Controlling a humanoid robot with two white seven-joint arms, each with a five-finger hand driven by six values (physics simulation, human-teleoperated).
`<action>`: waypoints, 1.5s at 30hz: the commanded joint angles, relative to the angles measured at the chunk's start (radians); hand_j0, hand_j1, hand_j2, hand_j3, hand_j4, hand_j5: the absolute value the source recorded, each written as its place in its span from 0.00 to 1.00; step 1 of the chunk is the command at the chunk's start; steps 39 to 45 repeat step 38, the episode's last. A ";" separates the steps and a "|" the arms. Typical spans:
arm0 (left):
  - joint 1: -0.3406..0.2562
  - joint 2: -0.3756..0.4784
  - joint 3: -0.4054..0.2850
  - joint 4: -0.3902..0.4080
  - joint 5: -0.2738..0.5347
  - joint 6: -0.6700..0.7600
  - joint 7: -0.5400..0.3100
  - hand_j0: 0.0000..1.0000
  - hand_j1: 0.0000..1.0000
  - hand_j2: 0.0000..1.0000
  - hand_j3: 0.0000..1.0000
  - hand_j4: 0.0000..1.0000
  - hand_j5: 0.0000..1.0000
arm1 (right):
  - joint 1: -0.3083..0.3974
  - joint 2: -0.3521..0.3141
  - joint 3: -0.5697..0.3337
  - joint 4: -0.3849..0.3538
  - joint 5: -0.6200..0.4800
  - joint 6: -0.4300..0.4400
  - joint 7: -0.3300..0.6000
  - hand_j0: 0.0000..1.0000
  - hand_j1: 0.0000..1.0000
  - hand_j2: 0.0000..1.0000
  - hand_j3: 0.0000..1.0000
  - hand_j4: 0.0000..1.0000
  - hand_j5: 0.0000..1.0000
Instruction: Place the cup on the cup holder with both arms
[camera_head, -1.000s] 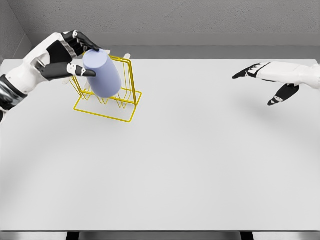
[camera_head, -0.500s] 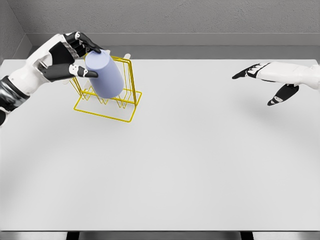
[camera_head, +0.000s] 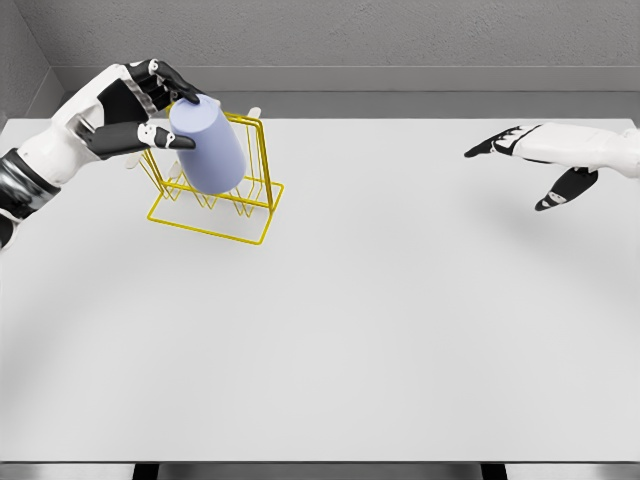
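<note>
The fingers (camera_head: 172, 84) of the left hand (camera_head: 135, 105) are curled around the closed upper end of the lavender cup (camera_head: 207, 146), dark fingertips over its top edge and the thumb pressed against its left side. From the head view it is hard to tell exactly how much of each fingertip actually touches the cup, because the cup's own body covers the palm side of the grip. The left arm comes in from the picture's left edge, and its elbow end is cut off there.

The cup is tilted, its closed end up and to the left at the fingers, its wider end down and to the right inside the yellow wire cup holder (camera_head: 218, 196). The cup hides the middle prongs of the holder, so whether it sits on a prong or only hangs among the wires cannot be told. The holder stands on the white tabletop (camera_head: 360, 320) near its far left part, with its base frame flat on the surface. A small pale object behind the holder's top rail is too small to make out.

Well apart, at the far right, the right hand (camera_head: 540, 160) hovers above the tabletop with its fingers stretched out and spread, holding nothing. Its forearm is cut off by the right edge.
</note>
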 joint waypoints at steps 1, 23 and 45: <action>0.000 0.002 0.000 -0.001 0.005 0.000 0.000 0.56 0.56 0.56 0.56 0.56 0.56 | -0.001 0.000 -0.001 0.001 -0.006 0.003 0.000 1.00 1.00 1.00 1.00 1.00 1.00; 0.058 0.045 0.053 -0.130 -0.007 -0.023 0.000 0.98 0.98 0.98 0.98 0.98 0.98 | 0.000 0.000 -0.001 -0.001 -0.006 0.003 0.000 1.00 1.00 1.00 1.00 1.00 1.00; 0.313 0.221 0.036 -0.290 -0.013 -0.291 0.000 1.00 1.00 1.00 1.00 1.00 1.00 | -0.002 -0.002 -0.001 -0.001 -0.006 0.003 0.000 1.00 1.00 1.00 1.00 1.00 1.00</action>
